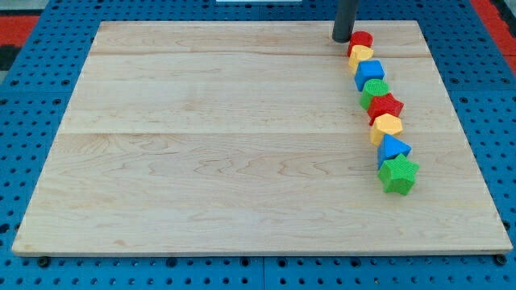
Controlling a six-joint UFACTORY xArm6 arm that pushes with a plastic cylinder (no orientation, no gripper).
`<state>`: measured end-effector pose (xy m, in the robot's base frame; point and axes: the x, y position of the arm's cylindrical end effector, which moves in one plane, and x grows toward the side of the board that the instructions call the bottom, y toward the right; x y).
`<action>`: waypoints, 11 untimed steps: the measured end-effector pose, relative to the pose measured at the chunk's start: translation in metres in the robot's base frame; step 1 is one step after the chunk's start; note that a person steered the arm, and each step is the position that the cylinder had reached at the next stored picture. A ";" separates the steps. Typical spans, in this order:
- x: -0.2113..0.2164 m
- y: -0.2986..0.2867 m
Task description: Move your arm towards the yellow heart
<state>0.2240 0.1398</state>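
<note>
My tip point(342, 39) sitting far right on board point(201, 145), touching red block point(361, 39), yellow heart point(360, 55) just nearer. No claw fitted, just bare rod.

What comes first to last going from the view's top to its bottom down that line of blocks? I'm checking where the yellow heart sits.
my tip → red block → yellow heart → blue block → green block → red star → yellow block → blue triangle → green star

Bright, even light on the counter point(226, 145); soft short shadows beneath the tool point(342, 39); sharp focus throughout.
</note>
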 end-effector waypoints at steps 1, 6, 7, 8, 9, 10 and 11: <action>-0.033 0.005; 0.034 0.147; 0.070 0.112; 0.091 0.096; 0.080 0.069; 0.064 0.042; 0.058 0.014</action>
